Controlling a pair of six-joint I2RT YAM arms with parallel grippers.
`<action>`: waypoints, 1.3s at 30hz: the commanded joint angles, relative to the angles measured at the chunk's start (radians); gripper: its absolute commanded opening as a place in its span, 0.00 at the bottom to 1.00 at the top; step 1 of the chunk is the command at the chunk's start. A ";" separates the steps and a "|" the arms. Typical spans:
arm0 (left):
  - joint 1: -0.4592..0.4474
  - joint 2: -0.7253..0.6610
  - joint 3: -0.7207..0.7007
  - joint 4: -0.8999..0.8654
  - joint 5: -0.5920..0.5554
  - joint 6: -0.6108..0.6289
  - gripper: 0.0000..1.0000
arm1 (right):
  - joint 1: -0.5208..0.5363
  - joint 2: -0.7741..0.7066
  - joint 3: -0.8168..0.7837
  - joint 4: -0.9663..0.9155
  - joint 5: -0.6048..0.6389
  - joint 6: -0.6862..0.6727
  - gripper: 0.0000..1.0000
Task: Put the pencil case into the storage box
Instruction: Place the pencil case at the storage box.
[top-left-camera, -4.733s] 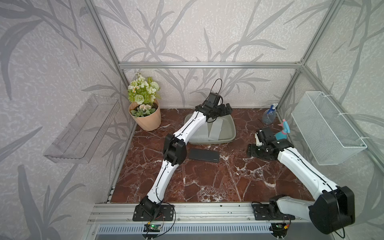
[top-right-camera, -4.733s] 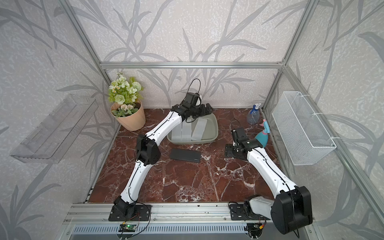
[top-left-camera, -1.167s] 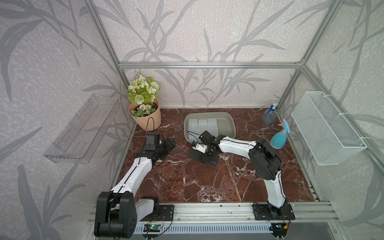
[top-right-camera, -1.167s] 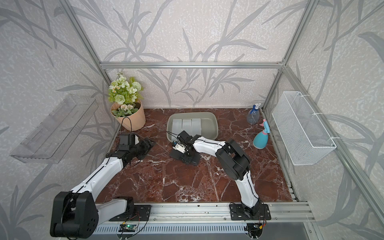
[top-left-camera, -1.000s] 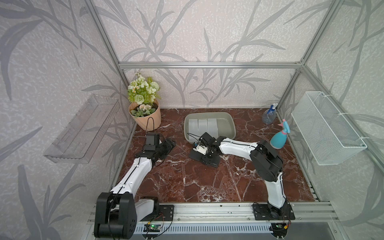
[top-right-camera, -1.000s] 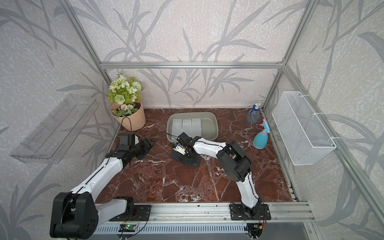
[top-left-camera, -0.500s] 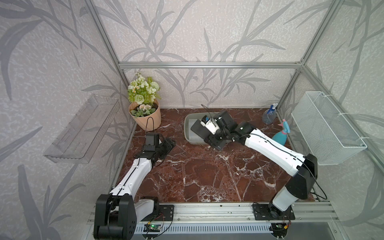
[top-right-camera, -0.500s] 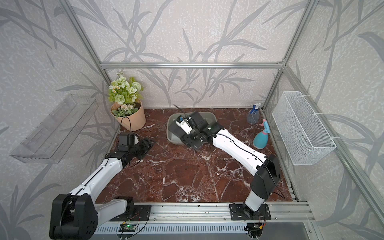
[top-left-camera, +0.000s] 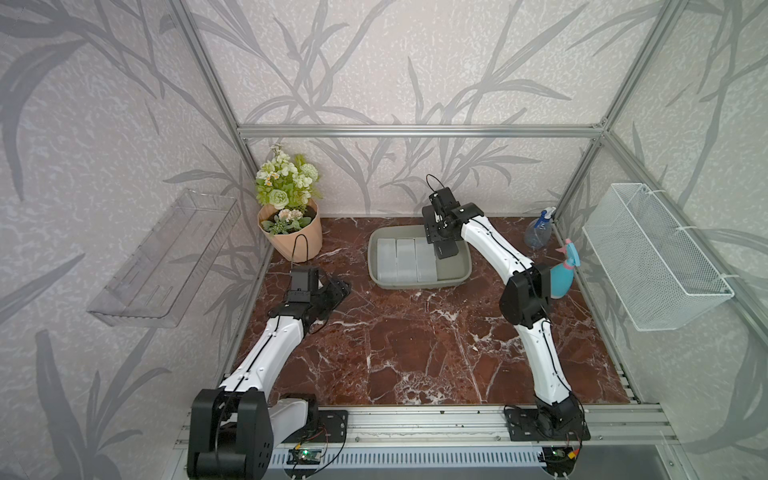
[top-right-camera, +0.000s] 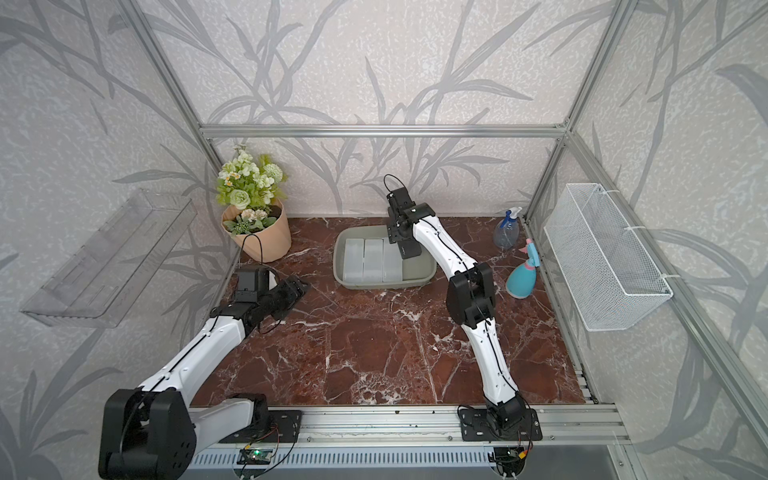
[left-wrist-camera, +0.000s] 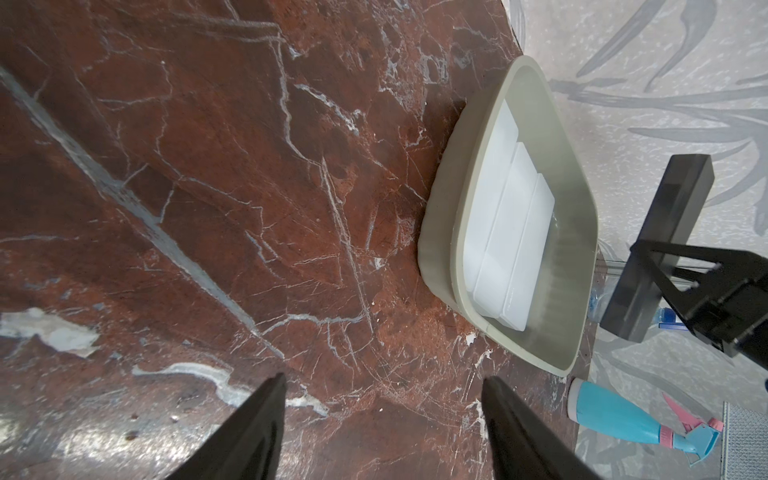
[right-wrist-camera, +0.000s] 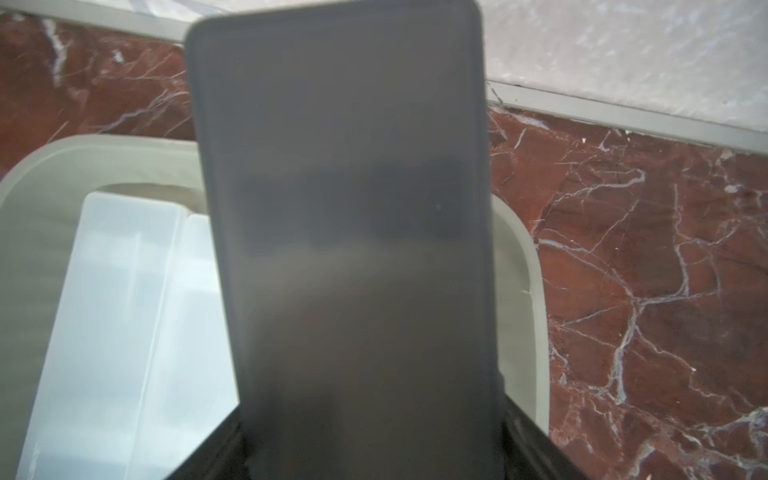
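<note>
Clearly the right gripper is clamped on the pencil case, pinching it across its middle so that the long body lies nearer level, an end sticking out on each side of the fingers, over the storage box. That hold looks chosen for slotting it in. Three pale cases already lie flat side by side against the box's left end, leaving one bare strip along its right end. The dark case hovers above that strip and, as far as I can tell, is not yet resting in it.

The case is a flat slab of opaque, dark grey plastic with rounded corners. Its neighbours are frosted white, and the same shape. The box is shallow matte grey-green plastic with rounded corners and a flared rim, standing near the middle of the back edge of the table, whose top is glossy red-brown with white veins.

The left gripper sits low near the table's left edge with its jaws spread and empty, probably parked clear of the placement.
</note>
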 joint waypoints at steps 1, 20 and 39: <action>0.002 -0.017 0.028 -0.018 -0.019 0.023 0.77 | 0.004 0.086 0.177 -0.153 0.076 0.108 0.61; 0.004 0.013 0.026 -0.007 -0.018 0.027 0.79 | -0.031 0.041 -0.195 -0.074 0.064 0.195 0.62; 0.004 0.039 0.042 -0.002 -0.020 0.025 0.81 | -0.048 0.087 -0.104 -0.070 0.035 0.149 0.90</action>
